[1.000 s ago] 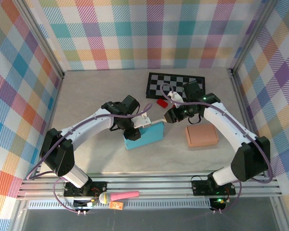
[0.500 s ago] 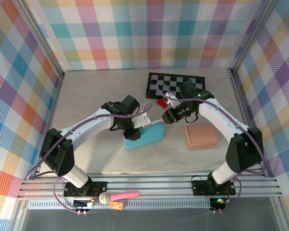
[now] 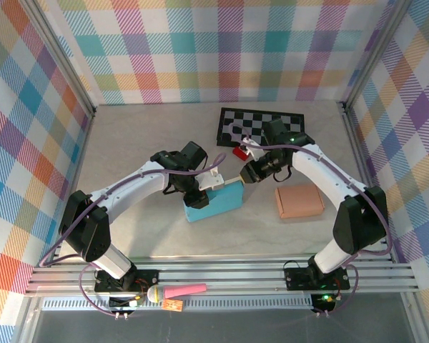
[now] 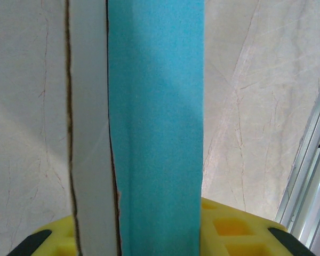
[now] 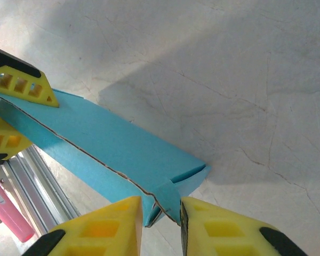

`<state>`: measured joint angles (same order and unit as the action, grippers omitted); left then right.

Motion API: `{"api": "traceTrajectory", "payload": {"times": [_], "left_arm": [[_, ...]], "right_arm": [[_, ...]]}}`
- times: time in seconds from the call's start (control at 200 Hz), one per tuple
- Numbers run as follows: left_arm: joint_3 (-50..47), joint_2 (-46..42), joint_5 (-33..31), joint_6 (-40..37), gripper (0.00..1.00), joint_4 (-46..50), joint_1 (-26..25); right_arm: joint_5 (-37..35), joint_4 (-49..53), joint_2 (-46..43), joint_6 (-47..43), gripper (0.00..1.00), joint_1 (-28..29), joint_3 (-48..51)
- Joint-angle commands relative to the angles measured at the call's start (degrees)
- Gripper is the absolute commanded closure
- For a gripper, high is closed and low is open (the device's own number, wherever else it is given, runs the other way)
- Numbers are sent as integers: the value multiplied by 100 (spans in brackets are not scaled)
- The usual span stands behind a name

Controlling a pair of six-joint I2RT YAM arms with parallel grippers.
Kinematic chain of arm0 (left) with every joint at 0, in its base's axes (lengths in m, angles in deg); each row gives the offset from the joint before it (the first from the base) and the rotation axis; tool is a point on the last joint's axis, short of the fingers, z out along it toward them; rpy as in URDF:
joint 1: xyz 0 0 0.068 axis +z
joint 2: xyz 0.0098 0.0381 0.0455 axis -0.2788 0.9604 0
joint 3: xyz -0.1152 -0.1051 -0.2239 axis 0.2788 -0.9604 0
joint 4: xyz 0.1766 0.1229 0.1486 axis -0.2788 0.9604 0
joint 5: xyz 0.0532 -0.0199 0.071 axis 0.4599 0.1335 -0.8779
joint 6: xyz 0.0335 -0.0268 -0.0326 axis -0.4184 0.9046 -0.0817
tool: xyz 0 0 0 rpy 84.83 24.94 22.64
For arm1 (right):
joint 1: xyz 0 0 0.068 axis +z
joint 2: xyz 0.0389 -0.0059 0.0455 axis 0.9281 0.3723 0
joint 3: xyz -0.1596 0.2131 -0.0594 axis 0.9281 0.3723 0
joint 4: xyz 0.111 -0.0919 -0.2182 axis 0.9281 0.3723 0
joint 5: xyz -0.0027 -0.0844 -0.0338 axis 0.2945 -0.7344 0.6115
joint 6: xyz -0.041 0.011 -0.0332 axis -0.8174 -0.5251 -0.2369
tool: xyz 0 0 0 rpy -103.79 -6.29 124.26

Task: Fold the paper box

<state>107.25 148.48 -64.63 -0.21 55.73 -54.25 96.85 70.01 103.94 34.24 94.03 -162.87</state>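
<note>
Jaws of the right gripper (image 5: 161, 216) are closing on the folded end flap at one corner of the teal paper box (image 3: 220, 201), with a yellow finger (image 5: 98, 234) on each side of that flap, but it does not grip the box there yet. At the opposite end the left gripper (image 3: 202, 196) is clamped on the box. Its wrist view shows the teal wall and the white inner face of the cardboard running up between its yellow pads (image 4: 226, 226). In the right wrist view those pads sit on either side of the far end. The box rests between the two grippers near the middle of the grey marbled table (image 3: 143, 128), its long axis running left to right. To its right, apart from it, sits a closed tan cardboard box (image 3: 299, 201). Toward the far edge lies a black-and-white chequered mat (image 3: 261, 118), with a small red block (image 3: 240, 151) at its near edge, close beside the right gripper. A pink toy microphone (image 3: 179, 291) rests on the metal rails (image 3: 272, 275) below the table's near edge.
</note>
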Motion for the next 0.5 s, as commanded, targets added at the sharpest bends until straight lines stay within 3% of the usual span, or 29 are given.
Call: {"api": "traceTrajectory", "payload": {"times": [0.0, 0.495], "left_arm": [[122, 46, 115, -25, 69, 73, 36], [131, 38, 132, 0, 69, 82, 36]], "right_arm": [[-160, 186, -26, -66, 74, 100, -156], [-639, 196, -111, 17, 81, 256, -131]]}}
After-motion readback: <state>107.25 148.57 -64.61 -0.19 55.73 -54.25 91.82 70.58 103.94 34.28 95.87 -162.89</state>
